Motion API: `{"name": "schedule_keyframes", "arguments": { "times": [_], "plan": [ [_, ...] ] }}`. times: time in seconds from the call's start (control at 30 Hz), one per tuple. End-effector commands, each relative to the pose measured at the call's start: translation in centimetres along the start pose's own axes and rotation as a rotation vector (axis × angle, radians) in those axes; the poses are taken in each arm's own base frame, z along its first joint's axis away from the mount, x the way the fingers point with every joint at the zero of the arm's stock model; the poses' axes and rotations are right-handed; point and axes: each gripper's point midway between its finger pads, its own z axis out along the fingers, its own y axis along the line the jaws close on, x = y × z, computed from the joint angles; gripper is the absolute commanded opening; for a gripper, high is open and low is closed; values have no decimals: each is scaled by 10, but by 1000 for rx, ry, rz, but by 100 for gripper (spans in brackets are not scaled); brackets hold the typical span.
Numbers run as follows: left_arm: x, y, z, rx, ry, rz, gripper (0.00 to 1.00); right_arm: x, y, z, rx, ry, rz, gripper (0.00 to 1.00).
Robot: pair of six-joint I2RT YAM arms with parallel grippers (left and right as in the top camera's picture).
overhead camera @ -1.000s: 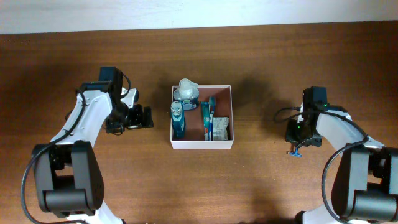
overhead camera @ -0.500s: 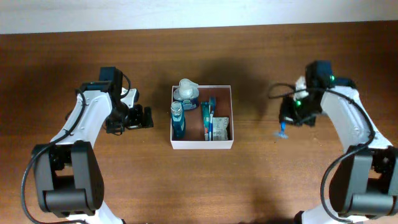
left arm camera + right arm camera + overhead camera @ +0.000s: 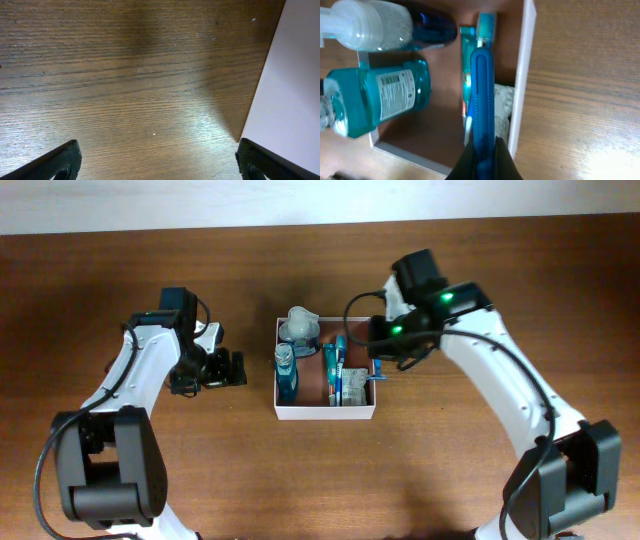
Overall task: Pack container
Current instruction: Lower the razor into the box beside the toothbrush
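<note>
**Bench layout.** The container (image 3: 325, 413) sits at the centre of the wooden bench (image 3: 320, 480), between the two arms. It is a shallow square box with white walls and a reddish-brown floor, and it is open at the top.

**Container contents.**
- A teal mouthwash bottle (image 3: 287, 374) lies along the left wall.
- A clear bottle with a white cap (image 3: 299, 327) lies at the far left corner, partly over the rim.
- A toothpaste tube (image 3: 332, 370) lies lengthwise near the middle.
- A small pale packet (image 3: 357, 386) lies between the tube and the right wall.

**Right arm.** The right arm reaches in over the right side of the container. The right pincer (image 3: 483, 152) is clamped on a slim blue plastic item (image 3: 482, 90), with both fingers pressed against one end of it. In the right wrist view the item runs parallel to the toothpaste tube and overlaps it, just inside the right wall. The views do not show whether it touches the contents.

**Left arm.** The left pincer (image 3: 238, 368) is to the left of the container with its fingers spread wide apart and nothing between them. In the left wrist view it is over bare wood, with the white outer wall of the container at the right edge.
</note>
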Motion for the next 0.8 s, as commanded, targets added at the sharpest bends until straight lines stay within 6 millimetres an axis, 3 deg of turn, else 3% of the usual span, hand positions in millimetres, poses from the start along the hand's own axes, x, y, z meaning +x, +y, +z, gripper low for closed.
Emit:
{"name": "schedule_keyframes", "arguments": {
  "times": [0.0,0.17,0.33,0.77],
  "plan": [
    [1,1,-1,0,-1,-7,99,-4,18,4,102,-86,-21,4],
    [1,1,-1,0,-1,-7,99,-2,46,23,149,-136,-120,4],
    [1,1,-1,0,-1,-7,99,0,41,36,262,-183,-47,4],
    [1,1,-1,0,-1,-7,99,10,23,81,327,-93,-12,4]
  ]
}}
